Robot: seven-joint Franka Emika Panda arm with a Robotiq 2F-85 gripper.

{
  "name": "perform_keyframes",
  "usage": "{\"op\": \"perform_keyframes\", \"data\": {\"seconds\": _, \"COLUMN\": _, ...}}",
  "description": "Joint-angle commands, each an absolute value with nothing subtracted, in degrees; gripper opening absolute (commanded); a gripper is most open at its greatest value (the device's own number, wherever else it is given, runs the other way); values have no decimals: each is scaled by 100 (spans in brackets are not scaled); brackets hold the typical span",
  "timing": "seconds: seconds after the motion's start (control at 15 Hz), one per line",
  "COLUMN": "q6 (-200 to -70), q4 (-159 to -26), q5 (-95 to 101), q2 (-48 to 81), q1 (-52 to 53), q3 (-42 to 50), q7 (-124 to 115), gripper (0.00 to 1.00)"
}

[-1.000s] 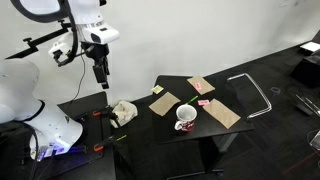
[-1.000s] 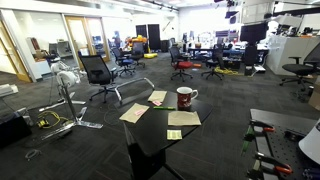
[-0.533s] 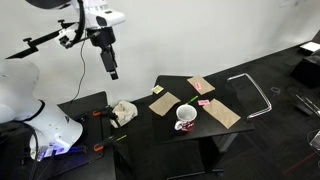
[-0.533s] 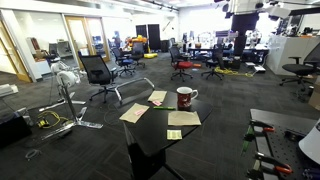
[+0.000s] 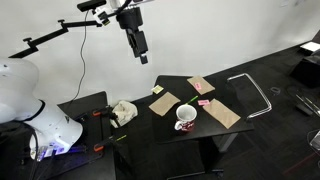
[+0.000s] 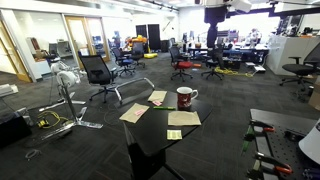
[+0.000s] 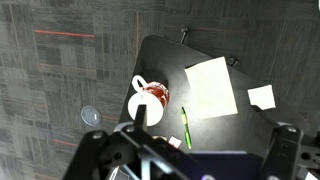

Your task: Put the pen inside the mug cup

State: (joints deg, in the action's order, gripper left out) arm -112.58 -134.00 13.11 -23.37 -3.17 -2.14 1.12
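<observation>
**A:** In an exterior view, where do we find the gripper (image 5: 144, 58)?

**B:** We see it hanging high in the air, well above the small black table (image 5: 178, 88) and apart from everything on it. It looks dark and slim from there, and we cannot tell whether it is spread or closed.

**A:** And the mug cup (image 5: 185, 117)?

**B:** It stands upright on the table, red and white, round and glossy, among flat tan paper sheets (image 5: 164, 102). A small pink object (image 5: 205, 102) lies near it. The pen is thin, but we can make it out there. A crumpled white cloth (image 5: 123, 111) lies on the floor beside the table.

**A:** What do we read in an exterior view with the office chairs (image 6: 98, 72)?

**B:** Nothing legible. The mug cup carries white markings on its dark red outside, too small for us to read. A small yellow note (image 6: 174, 134) lies near the table's front edge.

**A:** And the wrist view?

**B:** We look straight down. The pen (image 7: 186, 127), a thin yellow-green stick, lies flat on the matte tabletop just beside the mug cup, not touching it and not inside it. The mug cup's inside is white and its handle is a small loop. Ribbed grey carpet (image 7: 60, 80) surrounds the table. The gripper's blurred dark frame fills the bottom edge, and there too we cannot tell how it stands.
</observation>
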Motion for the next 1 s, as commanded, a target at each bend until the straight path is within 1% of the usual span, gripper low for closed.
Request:
{"op": "perform_keyframes", "data": {"seconds": 0.0, "q6": -11539, "q4": -12745, "q5": 1500, "q2": -1503, "q1": -202, "q3": -82, "q7": 636, "gripper": 100}}
{"op": "perform_keyframes", "data": {"seconds": 0.53, "q6": -12774, "q4": -12592, "q5": 1083, "q2": -610, "q1": -163, "q3": 216, "q7": 2049, "gripper": 100}}
{"op": "perform_keyframes", "data": {"seconds": 0.93, "q6": -12963, "q4": -12566, "q5": 510, "q2": 2, "q1": -207, "q3": 254, "q7": 2639, "gripper": 100}}
